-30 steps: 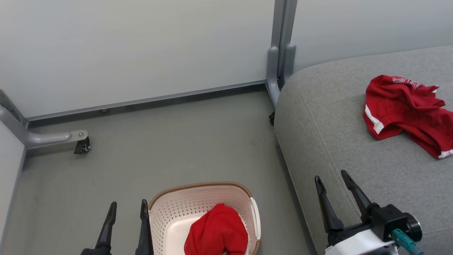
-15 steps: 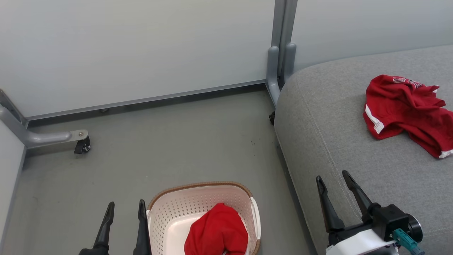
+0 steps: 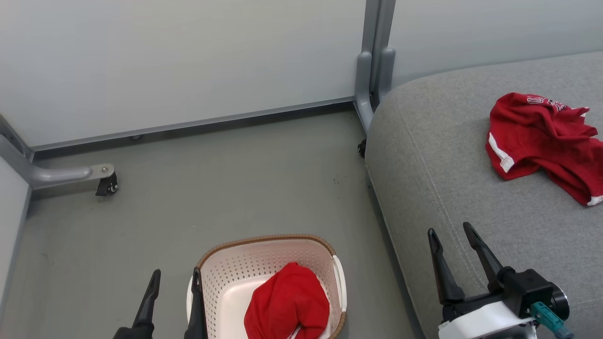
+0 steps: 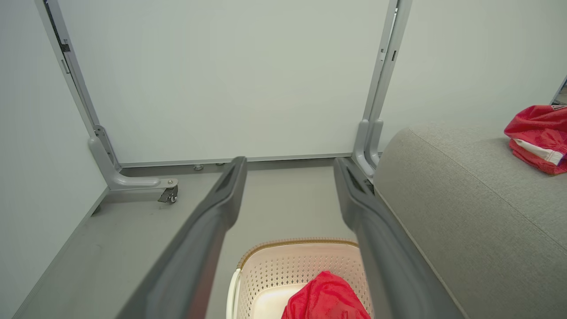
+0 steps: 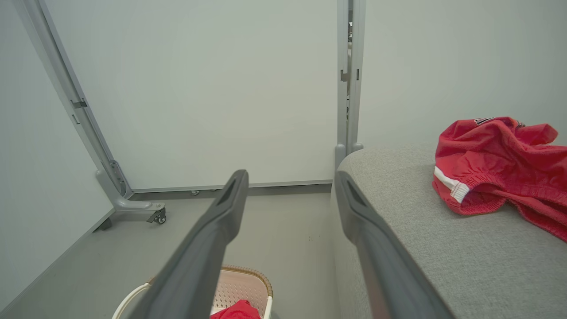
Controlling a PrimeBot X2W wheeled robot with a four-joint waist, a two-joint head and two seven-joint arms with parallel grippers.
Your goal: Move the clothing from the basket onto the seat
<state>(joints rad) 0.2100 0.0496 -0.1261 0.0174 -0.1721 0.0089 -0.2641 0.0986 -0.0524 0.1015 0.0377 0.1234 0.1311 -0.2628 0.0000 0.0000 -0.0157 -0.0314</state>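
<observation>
A cream perforated basket (image 3: pixel 264 263) with a brown rim stands on the floor at the bottom centre, and a bundled red garment (image 3: pixel 287 306) lies inside it. A second piece of red clothing (image 3: pixel 541 141) with white trim lies spread on the grey seat (image 3: pixel 447 165) at the right. My left gripper (image 3: pixel 175 278) is open and empty, just left of the basket's rim. My right gripper (image 3: pixel 451 233) is open and empty over the seat, near its left edge. The left wrist view has the basket (image 4: pixel 283 270) and its garment (image 4: pixel 325 299) below the fingers; the right wrist view has the clothing (image 5: pixel 496 164) on the seat (image 5: pixel 421 239).
Grey partition panels stand behind, with a metal post (image 3: pixel 372 70) at the seat's corner and a wheeled foot (image 3: pixel 106 183) at the left. Bare grey floor (image 3: pixel 235 179) lies between the panels, the basket and the seat.
The whole head view has shifted slightly, so the camera has moved. Both grippers stay open and empty, and the clothing lies as before.
</observation>
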